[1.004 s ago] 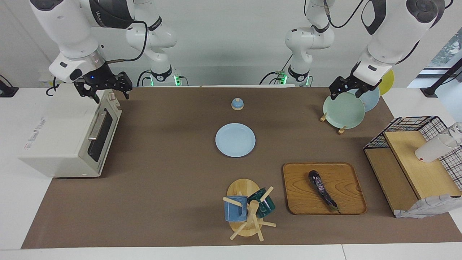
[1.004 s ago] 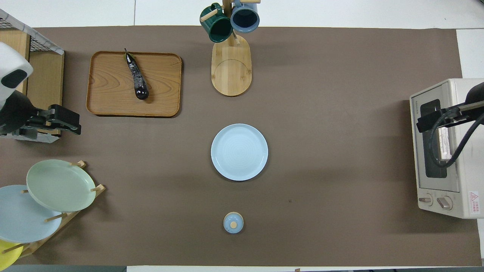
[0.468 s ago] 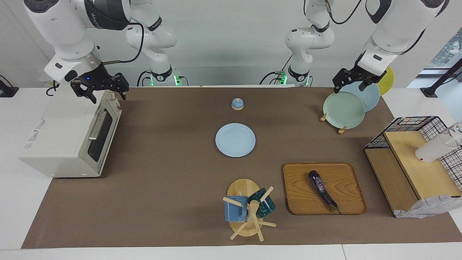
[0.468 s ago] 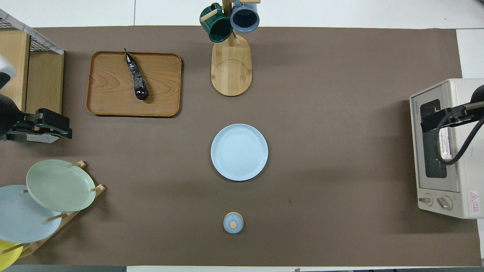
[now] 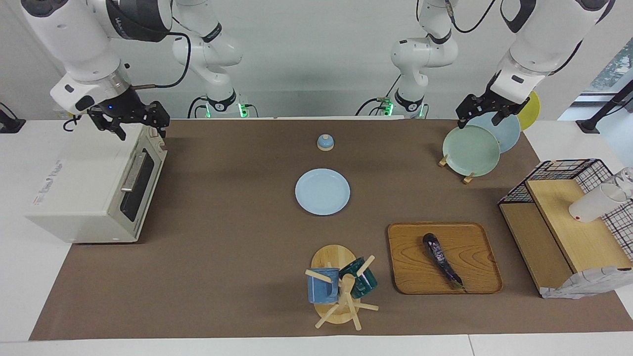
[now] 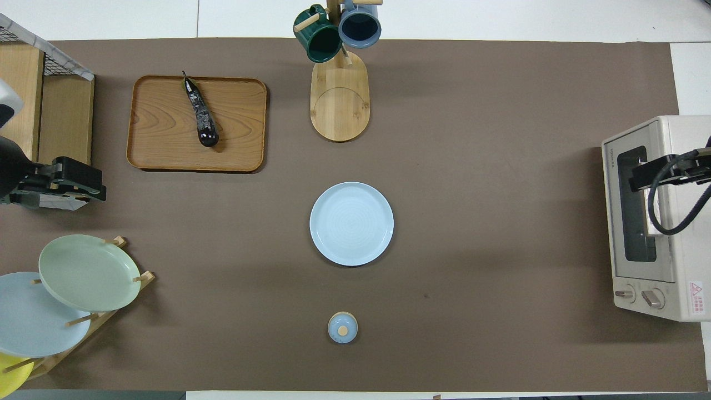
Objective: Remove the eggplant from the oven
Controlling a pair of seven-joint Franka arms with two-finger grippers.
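The eggplant (image 5: pixel 441 261) lies on a wooden tray (image 5: pixel 474 282) toward the left arm's end of the tabletop (image 5: pixel 222 237), well apart from the closed toaster oven (image 5: pixel 84 198), whose dark glass hides its interior. The right gripper (image 5: pixel 132 123) hangs open and empty over the oven. The left gripper (image 5: pixel 485 112), also open and empty, hovers over the plate rack (image 5: pixel 467 177), its arm cut off in the overhead view.

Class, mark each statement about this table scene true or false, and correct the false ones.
1. The eggplant lies on the wooden tray. True.
2. The oven door stands open. False: it is shut.
3. The right gripper holds the eggplant. False: it hangs open and empty over the oven.
4. The left gripper is open above the plate rack. True.
5. Two mugs hang on the mug stand. True.
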